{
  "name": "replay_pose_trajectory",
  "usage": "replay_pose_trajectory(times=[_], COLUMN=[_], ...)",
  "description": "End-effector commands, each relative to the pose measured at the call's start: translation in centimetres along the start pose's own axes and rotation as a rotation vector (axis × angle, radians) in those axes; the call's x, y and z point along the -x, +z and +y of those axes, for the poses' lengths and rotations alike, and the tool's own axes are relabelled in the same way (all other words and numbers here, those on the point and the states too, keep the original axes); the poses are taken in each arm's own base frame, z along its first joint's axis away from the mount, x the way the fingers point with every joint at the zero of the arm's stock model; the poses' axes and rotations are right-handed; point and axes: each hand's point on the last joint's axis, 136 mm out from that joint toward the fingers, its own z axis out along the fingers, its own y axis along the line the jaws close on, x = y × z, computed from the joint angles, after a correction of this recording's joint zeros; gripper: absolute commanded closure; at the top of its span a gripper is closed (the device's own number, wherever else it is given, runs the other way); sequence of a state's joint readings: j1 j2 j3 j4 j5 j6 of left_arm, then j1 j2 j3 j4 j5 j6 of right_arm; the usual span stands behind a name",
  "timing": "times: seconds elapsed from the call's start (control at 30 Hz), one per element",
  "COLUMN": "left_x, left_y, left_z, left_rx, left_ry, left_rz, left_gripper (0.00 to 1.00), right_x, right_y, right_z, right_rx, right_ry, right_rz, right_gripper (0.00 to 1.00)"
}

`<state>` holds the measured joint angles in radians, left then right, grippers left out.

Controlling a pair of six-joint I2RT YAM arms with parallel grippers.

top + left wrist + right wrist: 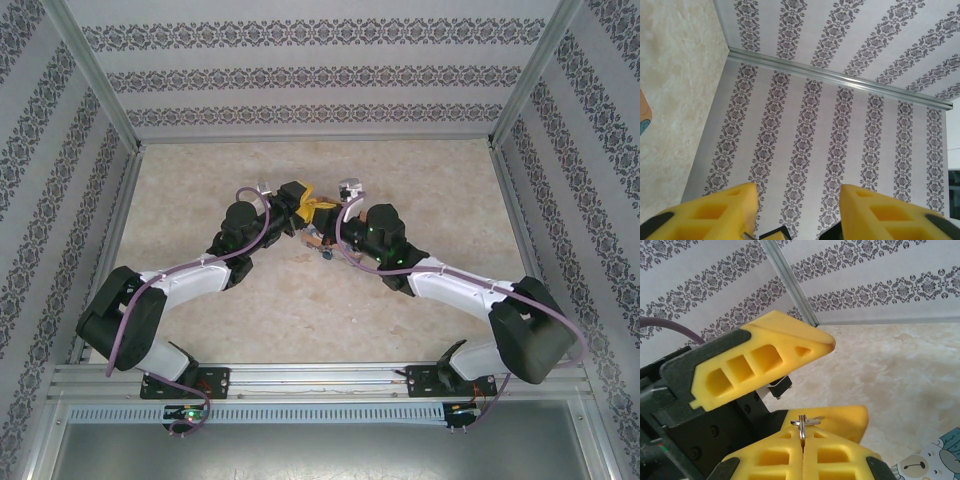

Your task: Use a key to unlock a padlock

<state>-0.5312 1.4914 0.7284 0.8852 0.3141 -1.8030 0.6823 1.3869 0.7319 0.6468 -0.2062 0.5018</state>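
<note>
Item: key (802, 431) | clamped in right hand (804, 416), upper end protruding | left hand (797, 190) just beside, jaws apart | over mid-counter (430, 185)

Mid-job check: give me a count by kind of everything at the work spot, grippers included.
Yellow-fingered grippers: 2, the left gripper and the right gripper
Keys: 1, a thin silver metal key pinched in the right gripper
Boxes: 1, a cartoon-printed box
Total: 4

Left gripper (797, 196) at bottom of frame: yellow fingers (715, 210) stand apart, a gap between them. Patterned wall (840, 130) behind, centre frame; metal rail (840, 77) crosses it diagonally. Beige table (675, 75) at upper left.
</note>
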Motion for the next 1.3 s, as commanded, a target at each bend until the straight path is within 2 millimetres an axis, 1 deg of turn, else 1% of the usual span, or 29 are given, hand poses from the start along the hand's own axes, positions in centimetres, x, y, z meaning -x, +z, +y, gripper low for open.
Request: replay_pose_trajectory(times=[0.0, 0.27, 0.4, 0.5, 0.73, 0.83, 0.97, 1.03, 1.1, 1.2, 1.27], left_x=[-0.9, -0.8, -0.8, -0.7, -0.5, -0.5, -0.2, 0.0, 0.1, -0.2, -1.1], left_y=[-0.2, 0.3, 0.5, 0.5, 0.3, 0.1, -0.4, -0.8, -1.4, -2.7, -3.4], left_z=[-2.0, -1.8, -1.5, -1.2, -0.7, -0.7, -1.8, -2.8, -3.8, -5.6, -7.3], left_rx=[-0.043, -0.037, -0.029, -0.015, 0.006, 0.023, 0.039, 0.045, 0.088, 0.167, 0.173], left_ry=[0.036, 0.038, 0.047, 0.053, 0.075, 0.11, 0.23, 0.327, 0.443, 0.685, 0.866], left_rz=[0.002, 0.008, 0.012, 0.009, -0.002, -0.007, -0.011, -0.014, -0.011, 0.007, 0.046], left_gripper=[0.59, 0.76, 0.82, 0.86, 1.0, 1.0, 1.0, 1.0, 1.0, 1.0, 1.0], right_x=[0.8, 0.8, 0.9, 0.9, 1.3, 1.5, 2.3, 2.7, 3.0, 3.6, 4.1], right_y=[-0.9, -1.6, -1.7, -1.7, -1.9, -2.3, -3.6, -4.5, -5.5, -6.9, -7.7], right_z=[-0.4, -0.7, -0.8, -0.8, -0.8, -0.9, -1.1, -1.0, -1.0, -0.9, -0.7], right_rx=[-0.02, -0.032, -0.035, -0.034, -0.032, -0.03, -0.008, 0.023, 0.054, 0.106, 0.148], right_ry=[-0.003, -0.006, -0.005, -0.005, -0.003, 0.002, 0.021, 0.039, 0.065, 0.13, 0.184], right_rz=[-0.036, -0.043, -0.048, -0.047, -0.055, -0.061, -0.07, -0.062, -0.052, -0.039, -0.028], right_gripper=[1.0, 1.0, 1.0, 1.0, 1.0, 1.0, 0.84, 0.76, 0.69, 0.59, 0.55])
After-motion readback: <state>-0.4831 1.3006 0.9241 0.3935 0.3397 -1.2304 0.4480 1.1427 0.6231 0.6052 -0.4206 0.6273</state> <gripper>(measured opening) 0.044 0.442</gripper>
